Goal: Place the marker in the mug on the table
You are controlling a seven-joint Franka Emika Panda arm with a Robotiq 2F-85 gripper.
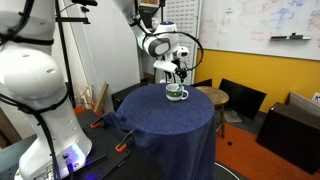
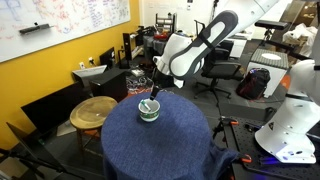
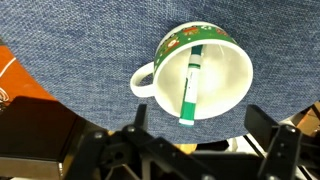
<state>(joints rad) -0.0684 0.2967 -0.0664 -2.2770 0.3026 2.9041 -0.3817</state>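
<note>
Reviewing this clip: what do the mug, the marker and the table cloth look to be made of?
The mug is likely glazed ceramic: its white inside is smooth and glossy, with a green printed pattern outside. The marker is probably plastic: it has a smooth white barrel with green ends. The table cloth is woven fabric, matte navy, with a fine weave showing in the wrist view.

1. Gleaming glossy and smooth, like glazed ceramic, inside the mug point(image 3: 221, 70)
2. Looking like smooth plastic along the marker point(image 3: 190, 88)
3. Draping the table point(image 3: 80, 35) in matt, finely woven navy cloth
4. Showing pale wood on the stool point(image 2: 93, 111)
5. Appearing matt black on the gripper point(image 3: 200, 142)
</note>
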